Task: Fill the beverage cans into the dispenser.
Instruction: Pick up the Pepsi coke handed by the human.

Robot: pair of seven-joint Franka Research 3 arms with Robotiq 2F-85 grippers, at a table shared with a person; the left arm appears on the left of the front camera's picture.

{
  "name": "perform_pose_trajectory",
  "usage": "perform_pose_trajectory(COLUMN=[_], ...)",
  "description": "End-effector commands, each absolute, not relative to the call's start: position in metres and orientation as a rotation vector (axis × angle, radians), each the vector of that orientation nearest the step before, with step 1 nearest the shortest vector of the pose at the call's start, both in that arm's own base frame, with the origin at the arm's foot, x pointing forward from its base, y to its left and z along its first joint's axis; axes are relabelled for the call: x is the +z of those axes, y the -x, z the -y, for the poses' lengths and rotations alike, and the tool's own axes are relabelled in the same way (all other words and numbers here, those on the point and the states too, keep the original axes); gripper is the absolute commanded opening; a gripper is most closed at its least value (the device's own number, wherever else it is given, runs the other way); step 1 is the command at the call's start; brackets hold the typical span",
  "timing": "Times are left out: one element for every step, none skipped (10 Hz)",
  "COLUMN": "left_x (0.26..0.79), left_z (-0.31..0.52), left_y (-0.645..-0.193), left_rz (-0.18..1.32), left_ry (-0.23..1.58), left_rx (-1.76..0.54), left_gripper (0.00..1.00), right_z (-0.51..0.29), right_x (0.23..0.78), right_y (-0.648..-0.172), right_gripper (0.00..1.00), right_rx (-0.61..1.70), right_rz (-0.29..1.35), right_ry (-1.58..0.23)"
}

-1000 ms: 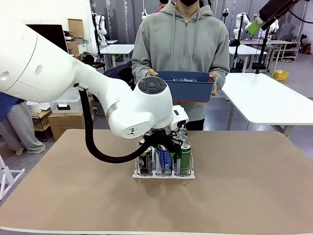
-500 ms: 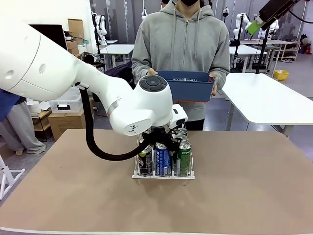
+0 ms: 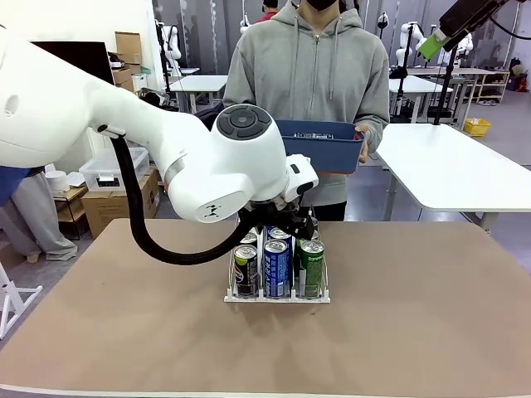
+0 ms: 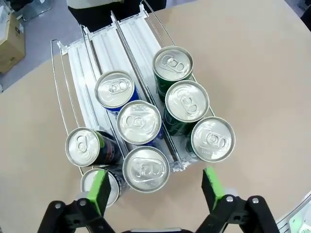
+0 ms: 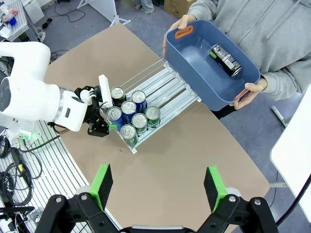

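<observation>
The dispenser stands mid-table, a wire rack on a white base, also visible from high up. Several beverage cans stand in its three lanes: black, blue and green. My left gripper hangs open just above the front can of the middle lane, and its green pads touch nothing. My right gripper is open and empty, high above the table. One black can lies in the person's bin.
A person at the far edge holds a blue plastic bin with both hands, above and behind the rack. The brown tabletop is bare around the rack. My left arm stretches over the table's left half.
My left gripper has opened from a near-shut grip on a can in the rack and has risen a little above the can tops. The right arm and the person have stayed still.
</observation>
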State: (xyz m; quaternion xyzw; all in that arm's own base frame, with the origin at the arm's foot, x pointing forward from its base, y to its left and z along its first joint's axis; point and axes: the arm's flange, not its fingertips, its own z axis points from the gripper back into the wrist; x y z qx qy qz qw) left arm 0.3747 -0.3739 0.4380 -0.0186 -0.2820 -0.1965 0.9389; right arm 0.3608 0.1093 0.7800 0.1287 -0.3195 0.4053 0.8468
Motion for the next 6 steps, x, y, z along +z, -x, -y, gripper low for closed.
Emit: perform_pose_trajectory(left_x=[0.4265, 0.4265, 0.4265, 0.4265, 0.4265, 0.4265], left_z=[0.3778, 0.3778, 0.3778, 0.3778, 0.3778, 0.3778], left_y=[-0.3926, -0.3926, -0.3926, -0.3926, -0.3926, -0.3926], left_rz=[0.541, 0.541, 0.541, 0.541, 0.541, 0.541], left_ry=[0.024, 0.024, 0.024, 0.024, 0.024, 0.024], left_rx=[-0.394, -0.394, -0.394, -0.394, -0.394, -0.394], left_gripper=[1.0, 1.0, 1.0, 1.0, 1.0, 1.0], right_z=[-0.1085, -0.1085, -0.1085, -0.1085, -0.1085, -0.1085], right_x=[0.7792, 0.7792, 0.7792, 0.7792, 0.7792, 0.7792], right_y=[-0.3601, -0.3601, -0.3601, -0.3601, -0.3601, -0.3601], right_gripper=[1.0, 1.0, 1.0, 1.0, 1.0, 1.0], right_rx=[0.855, 0.855, 0.855, 0.855, 0.855, 0.855], right_rz=[0.674, 0.674, 0.674, 0.674, 0.674, 0.674], right_ry=[-0.274, -0.274, -0.274, -0.274, -0.274, -0.274])
